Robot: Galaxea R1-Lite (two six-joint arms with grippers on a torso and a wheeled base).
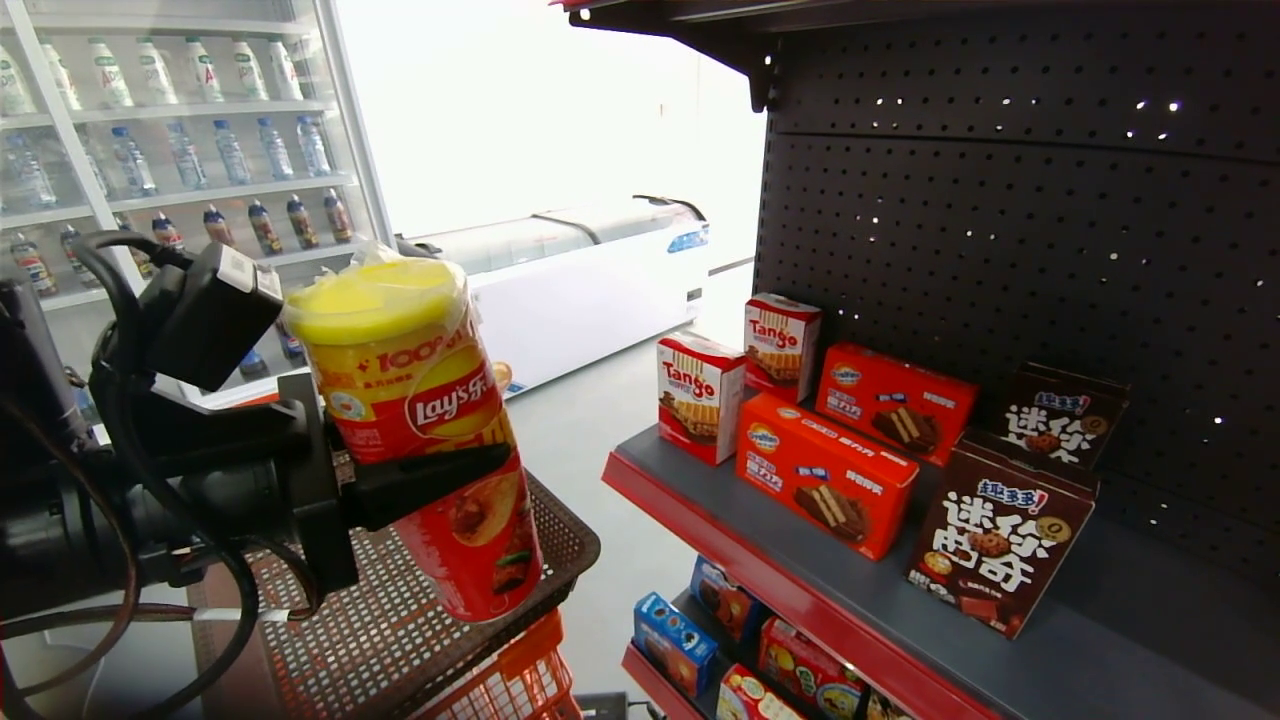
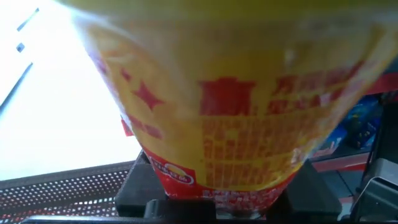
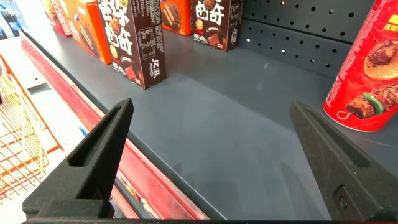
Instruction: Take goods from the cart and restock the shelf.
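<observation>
Transfer step. Your left gripper (image 1: 440, 475) is clenched on the chip can (image 1: 400, 390), held above the cart (image 1: 565, 545) at 9 o'clock. Right gripper (image 3: 211, 107) hangs released over the shelf (image 1: 800, 595). Next move, as I read it: carry the can toward 3 o'clock and set it upright, clear of the boxes (image 1: 825, 470).

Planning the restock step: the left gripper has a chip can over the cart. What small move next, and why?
Probably swing the chip can toward the shelf: the left gripper holds it over the cart, and bare shelf lies beside the brown boxes.
</observation>
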